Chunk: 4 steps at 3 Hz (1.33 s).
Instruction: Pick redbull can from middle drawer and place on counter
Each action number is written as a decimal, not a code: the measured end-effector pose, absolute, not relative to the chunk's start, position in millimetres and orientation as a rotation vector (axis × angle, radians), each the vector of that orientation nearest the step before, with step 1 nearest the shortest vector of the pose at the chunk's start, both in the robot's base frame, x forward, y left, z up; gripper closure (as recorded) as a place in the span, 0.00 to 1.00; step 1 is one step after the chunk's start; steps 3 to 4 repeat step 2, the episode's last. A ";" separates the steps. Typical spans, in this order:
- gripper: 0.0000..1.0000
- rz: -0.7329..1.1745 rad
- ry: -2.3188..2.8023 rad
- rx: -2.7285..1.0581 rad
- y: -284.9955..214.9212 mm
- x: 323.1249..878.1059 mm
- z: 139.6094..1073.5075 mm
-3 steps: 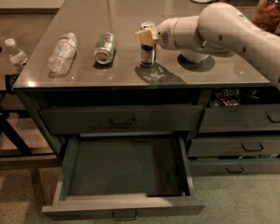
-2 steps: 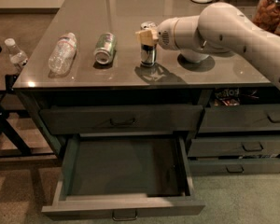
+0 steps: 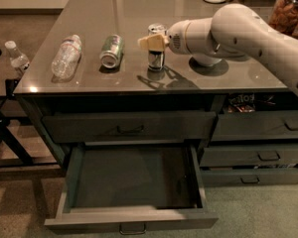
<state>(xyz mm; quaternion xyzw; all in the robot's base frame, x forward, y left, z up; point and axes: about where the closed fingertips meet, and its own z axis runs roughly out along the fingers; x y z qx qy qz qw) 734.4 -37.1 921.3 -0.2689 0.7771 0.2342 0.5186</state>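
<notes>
Against a second ago you have one change, the gripper [image 3: 153,42] has opened wide: it is still at the upper part of the can [image 3: 156,61], and the can stands upright at the same spot on the counter [image 3: 114,9], near its front edge. You can tell that the gripper has let go of the can. The middle drawer [image 3: 131,217] stays pulled open below.

Count two cans on the counter: the slim upright one and a green can [image 3: 112,50] lying on its side to its left. You have two plastic bottles, one [image 3: 66,56] lying beside the green can, the other [image 3: 16,58] off the counter's left edge. One jar [image 3: 289,9] stands at the far right.
</notes>
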 end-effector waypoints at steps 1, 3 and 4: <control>0.00 0.562 1.864 -0.645 -37.0 734.4 921.3; 0.00 0.562 1.864 -0.645 -37.0 734.4 921.3; 0.00 0.562 1.864 -0.645 -37.0 734.4 921.3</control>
